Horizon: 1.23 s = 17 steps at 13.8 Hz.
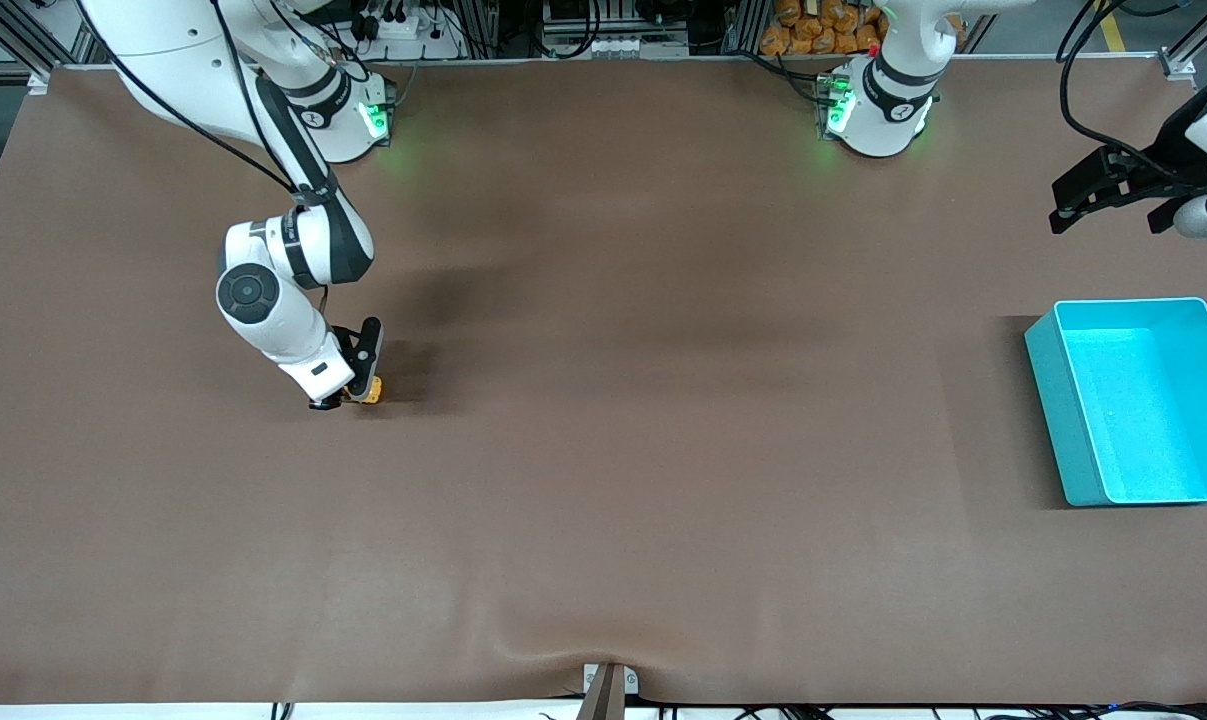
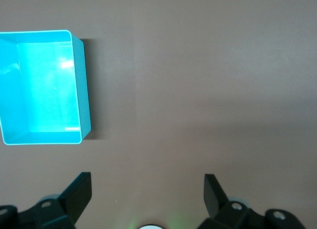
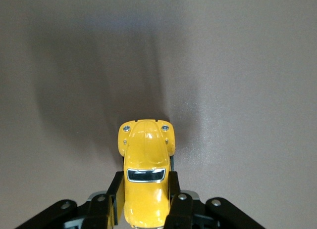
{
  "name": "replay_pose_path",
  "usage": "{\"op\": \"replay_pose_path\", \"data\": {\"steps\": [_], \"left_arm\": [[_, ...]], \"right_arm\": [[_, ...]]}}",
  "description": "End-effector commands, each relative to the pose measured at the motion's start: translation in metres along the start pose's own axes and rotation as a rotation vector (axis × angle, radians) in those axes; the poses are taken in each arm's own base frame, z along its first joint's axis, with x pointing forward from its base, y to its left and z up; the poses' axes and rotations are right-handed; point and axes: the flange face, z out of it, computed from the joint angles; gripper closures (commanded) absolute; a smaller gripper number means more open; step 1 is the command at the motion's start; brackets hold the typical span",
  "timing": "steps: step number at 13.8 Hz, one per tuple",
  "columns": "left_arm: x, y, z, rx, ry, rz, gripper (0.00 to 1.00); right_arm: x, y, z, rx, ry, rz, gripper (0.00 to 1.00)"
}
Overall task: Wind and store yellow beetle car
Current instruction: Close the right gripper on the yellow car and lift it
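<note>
The yellow beetle car (image 3: 145, 169) sits on the brown table mat toward the right arm's end; in the front view only a sliver of the car (image 1: 373, 388) shows under the hand. My right gripper (image 1: 355, 392) is down at the mat and shut on the car's sides, one finger (image 3: 115, 194) on each flank, its own middle (image 3: 145, 192) over the roof. My left gripper (image 1: 1113, 205) is open and empty, held in the air above the mat at the left arm's end; it shows in the left wrist view (image 2: 147, 194) beside the teal bin (image 2: 81, 90).
The teal bin (image 1: 1051, 385) stands empty on the mat at the left arm's end, nearer to the front camera than the left gripper. A small ridge in the mat (image 1: 603, 655) runs along the front edge by a clamp.
</note>
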Motion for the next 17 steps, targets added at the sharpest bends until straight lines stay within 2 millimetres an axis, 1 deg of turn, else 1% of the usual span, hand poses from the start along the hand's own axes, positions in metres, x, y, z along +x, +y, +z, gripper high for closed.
{"op": "replay_pose_path", "data": {"steps": [1,4,9,14,17], "left_arm": [[-0.001,-0.001,-0.005,0.0,0.004,0.008,0.0],[-0.001,-0.002,-0.005,0.0,0.004,0.006,0.0],[-0.001,-0.002,-0.005,0.0,0.004,0.006,0.0],[-0.001,-0.003,-0.004,0.0,0.002,0.005,0.0],[0.0,-0.003,-0.005,0.0,0.004,0.005,0.0]], "right_arm": [[-0.005,0.004,0.013,0.007,-0.006,-0.006,0.87],[-0.014,0.006,0.02,0.005,-0.008,0.007,0.88],[-0.024,0.009,0.021,0.007,-0.01,-0.001,0.88],[-0.047,0.012,0.023,0.018,-0.014,0.004,0.88],[-0.056,0.012,0.026,0.02,-0.016,-0.003,0.88]]}}
